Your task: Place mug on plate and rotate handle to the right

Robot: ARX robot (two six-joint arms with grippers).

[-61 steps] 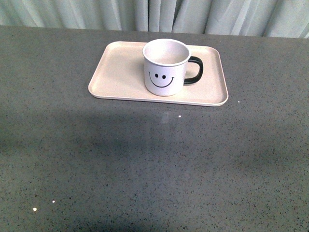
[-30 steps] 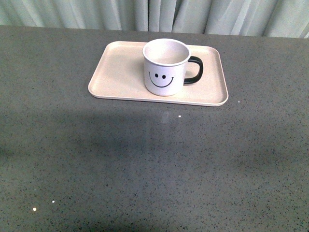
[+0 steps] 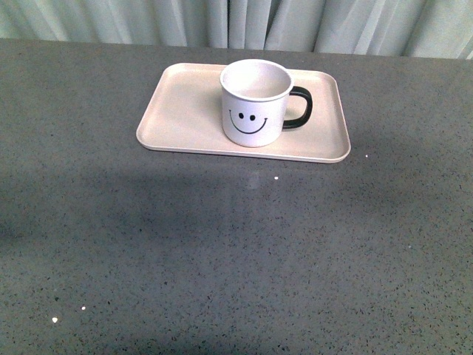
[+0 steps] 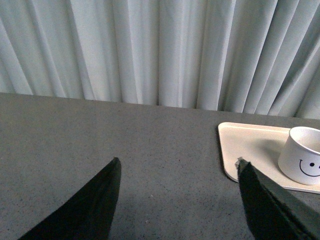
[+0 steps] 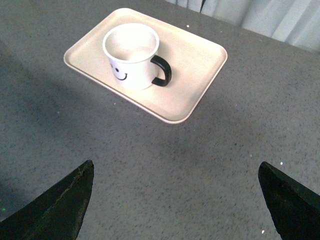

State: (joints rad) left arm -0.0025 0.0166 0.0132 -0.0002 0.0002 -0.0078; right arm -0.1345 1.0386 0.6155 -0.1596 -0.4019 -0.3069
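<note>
Nearest the cameras, each wrist view shows its own pair of dark fingers. The left gripper (image 4: 179,162) has its jaws wide apart, with bare grey table (image 3: 236,259) showing between them. It hangs well short of the plate and off to one side of it. The right gripper (image 5: 176,165) likewise has its jaws spread wide over bare table. It looks down from above, and the plate and mug lie well apart from it, beyond the fingertips.

In the front view, the lower half of the frame is only the speckled grey tabletop. A few tiny white specks (image 3: 54,319) lie at lower left, and a broad soft shadow crosses the middle of the frame. Another white speck (image 3: 276,177) lies just in front of the plate's near edge.

The plate (image 3: 185,111) lies flat on the table at upper centre of the frame, with its long side running left to right. The mug (image 3: 255,111) stands upright on it, right of the plate's middle and close to its near rim. The whole base is inside the rim. The black smiley face looks toward the front camera. The handle (image 3: 304,107) sticks out toward the right of the frame, above the plate's right portion. The mug's inside looks empty.

Farthest back, along the top edge of the frame, pale pleated curtain (image 3: 236,22) hangs behind the table's far edge.
</note>
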